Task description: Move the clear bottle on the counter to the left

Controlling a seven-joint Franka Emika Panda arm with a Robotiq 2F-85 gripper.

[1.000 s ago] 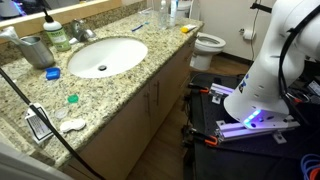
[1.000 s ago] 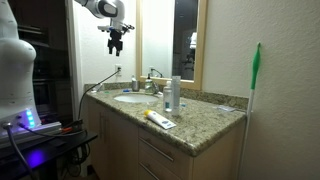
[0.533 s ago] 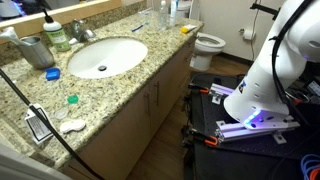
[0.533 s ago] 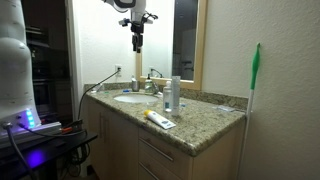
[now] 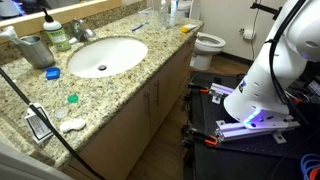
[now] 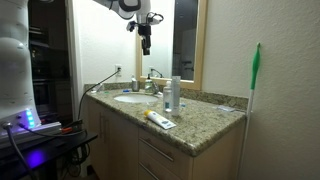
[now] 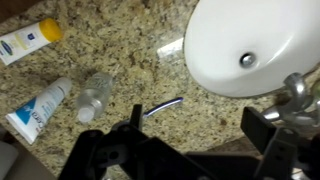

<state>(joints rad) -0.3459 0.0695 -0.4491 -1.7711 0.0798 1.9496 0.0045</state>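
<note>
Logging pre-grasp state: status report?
Gripper open, high above the counter. Clear bottle untouched, between white-blue tube and toothbrush. Nothing over it.

The counter [image 5: 125, 85] looks bright in an exterior view, with soft, even light from above and hardly any shadows. A purple glow [image 5: 250, 120] shines low on the robot. In an exterior view the room is dim and the doorway [image 6: 50, 50] is dark. The wrist view is fuzzy. There the sink [image 7: 255, 45] glares white and the gripper [image 7: 190, 150] is a dark blur.
</note>
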